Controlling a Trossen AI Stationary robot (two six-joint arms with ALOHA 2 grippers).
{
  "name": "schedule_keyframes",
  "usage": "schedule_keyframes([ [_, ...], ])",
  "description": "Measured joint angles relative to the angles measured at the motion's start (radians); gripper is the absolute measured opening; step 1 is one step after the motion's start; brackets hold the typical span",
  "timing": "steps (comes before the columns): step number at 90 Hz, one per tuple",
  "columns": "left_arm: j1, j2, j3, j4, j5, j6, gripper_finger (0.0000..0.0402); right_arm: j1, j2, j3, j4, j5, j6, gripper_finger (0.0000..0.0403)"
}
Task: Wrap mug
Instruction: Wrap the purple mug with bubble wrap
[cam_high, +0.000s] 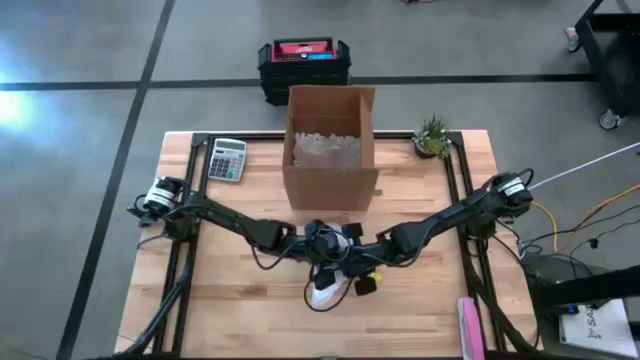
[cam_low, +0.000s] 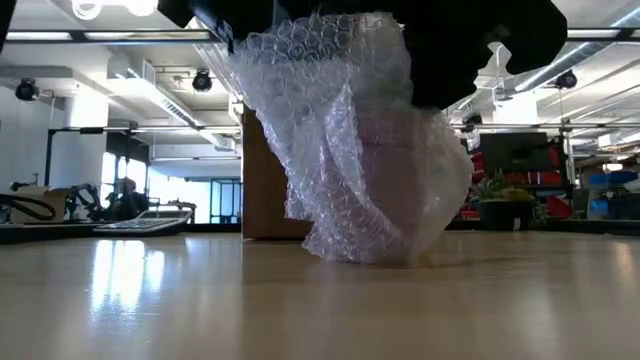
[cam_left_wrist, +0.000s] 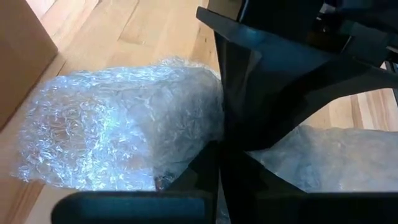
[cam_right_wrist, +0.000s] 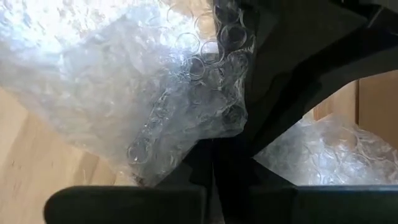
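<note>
Mug: I cannot see it directly — the low view shows a pale rounded bulk inside the bubble wrap (cam_low: 360, 160), which rests on the table (cam_high: 250, 300) just toward 6 o'clock from the cardboard box (cam_high: 330, 145), near the table's middle.
Bubble wrap: I see it bunched up over that bulk, its upper folds rising into the dark arm parts above.
Left gripper (cam_high: 318, 243): over the bundle from the 9 o'clock side; my left wrist view shows its fingers closed on a fold of wrap.
Right gripper (cam_high: 352, 262): in from the 3 o'clock side — fingers pinched on wrap too, going by my right wrist view.
Box: open-topped, more wrap inside.
Calculator (cam_high: 227, 159): at 10 o'clock.
Potted plant (cam_high: 432, 137): at 2 o'clock.
</note>
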Motion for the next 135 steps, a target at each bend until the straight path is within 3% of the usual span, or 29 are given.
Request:
schedule_keyframes([
  [135,0.001,-0.003,0.0,0.01,0.0,-0.005,0.0,0.0,0.0,0.002,0.022,0.0,0.0,0.0],
])
